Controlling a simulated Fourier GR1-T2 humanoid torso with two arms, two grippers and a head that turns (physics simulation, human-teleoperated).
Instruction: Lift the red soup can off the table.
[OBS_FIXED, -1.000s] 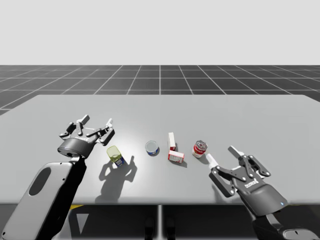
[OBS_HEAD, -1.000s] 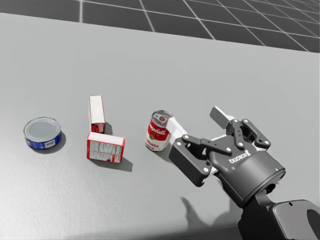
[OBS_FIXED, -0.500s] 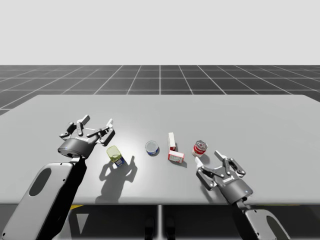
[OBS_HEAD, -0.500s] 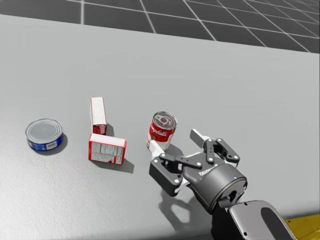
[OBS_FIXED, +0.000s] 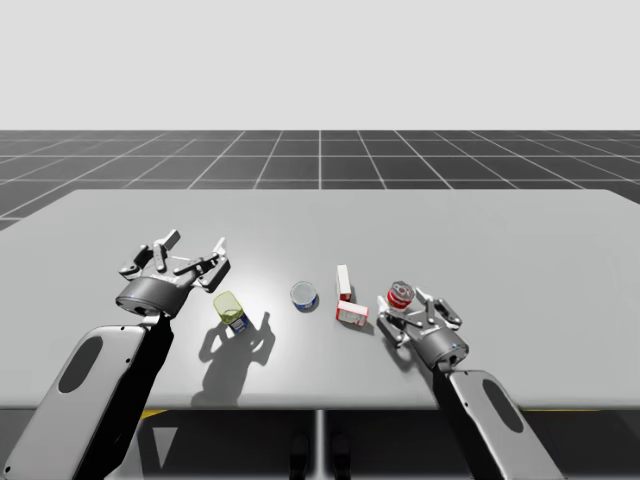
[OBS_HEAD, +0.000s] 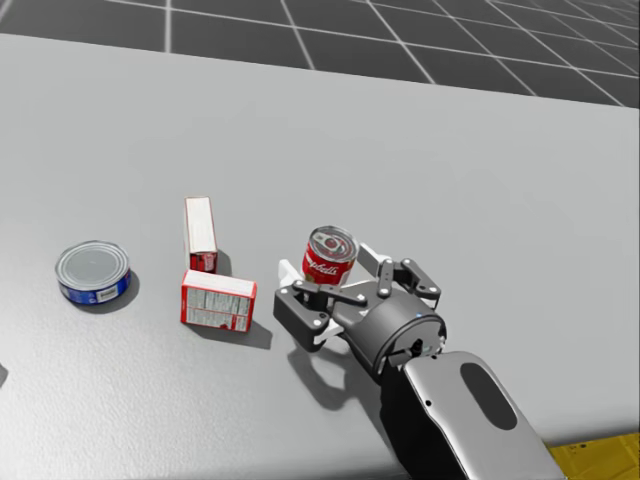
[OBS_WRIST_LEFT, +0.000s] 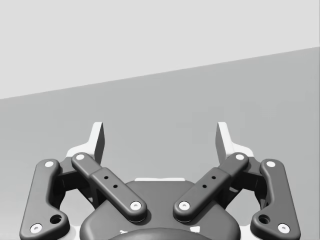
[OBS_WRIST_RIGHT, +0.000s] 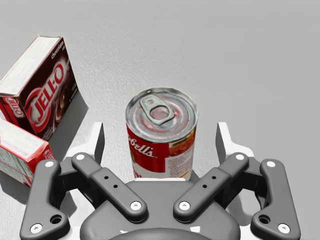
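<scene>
The red soup can (OBS_WRIST_RIGHT: 161, 132) is seen standing upright on the grey table (OBS_FIXED: 500, 230), its pull-tab lid facing up, and it is taken here as the landmark for everything else. The right gripper (OBS_WRIST_RIGHT: 160, 144) is placed around the can at table level: one finger is set to each side of it, and a clear gap is left between each finger and the can's wall, so the jaws are spread wide and nothing is gripped (the can's base is hidden behind the gripper's body in the right wrist view). Just to the left of the can two boxes are found close together, a dark red box (OBS_HEAD: 200, 233) set a little further back and a red-and-white box (OBS_HEAD: 215, 300) lying nearer the table's front edge. Further left of the can, beyond the boxes, a flat blue can (OBS_HEAD: 92, 272) is seen. Still further left a small yellowish-green container (OBS_FIXED: 231, 312) is seen tilted. The left gripper (OBS_WRIST_LEFT: 160, 140) is held well apart from the red soup can, beyond that container, with its fingers spread wide and only bare table ahead of them.
</scene>
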